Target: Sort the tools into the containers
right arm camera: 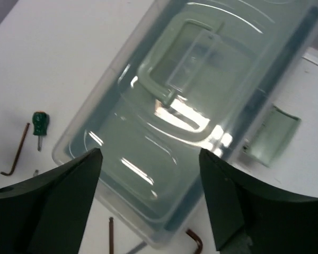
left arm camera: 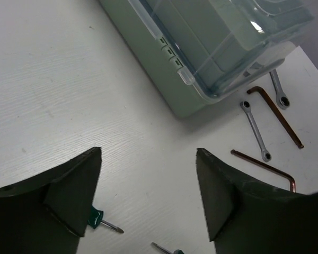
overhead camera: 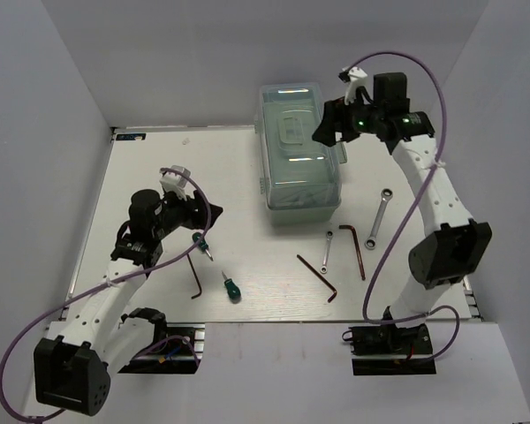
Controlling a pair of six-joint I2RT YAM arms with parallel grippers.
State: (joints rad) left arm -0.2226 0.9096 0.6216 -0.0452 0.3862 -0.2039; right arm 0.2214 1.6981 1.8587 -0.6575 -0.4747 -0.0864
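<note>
The pale green toolbox point(overhead camera: 299, 168) stands at the back centre with its clear lid point(right arm camera: 185, 106) shut and its handle point(right arm camera: 175, 69) lying flat. My right gripper point(overhead camera: 329, 131) hovers open and empty above the box's right side; it also shows in the right wrist view point(right arm camera: 149, 152). My left gripper point(overhead camera: 210, 215) is open and empty above the table, left of the box, and shows in its own view point(left arm camera: 148, 152). Two green-handled screwdrivers point(overhead camera: 200, 245) point(overhead camera: 231, 287) lie near it. Hex keys point(overhead camera: 196, 278) point(overhead camera: 318, 278) point(overhead camera: 358, 247) and two silver wrenches point(overhead camera: 326, 250) point(overhead camera: 380, 212) lie on the table.
A green side latch point(right arm camera: 273, 135) on the toolbox stands swung outward. White walls close in the table point(overhead camera: 159, 168) at the left, back and right. The tools lie in front of and to the right of the box.
</note>
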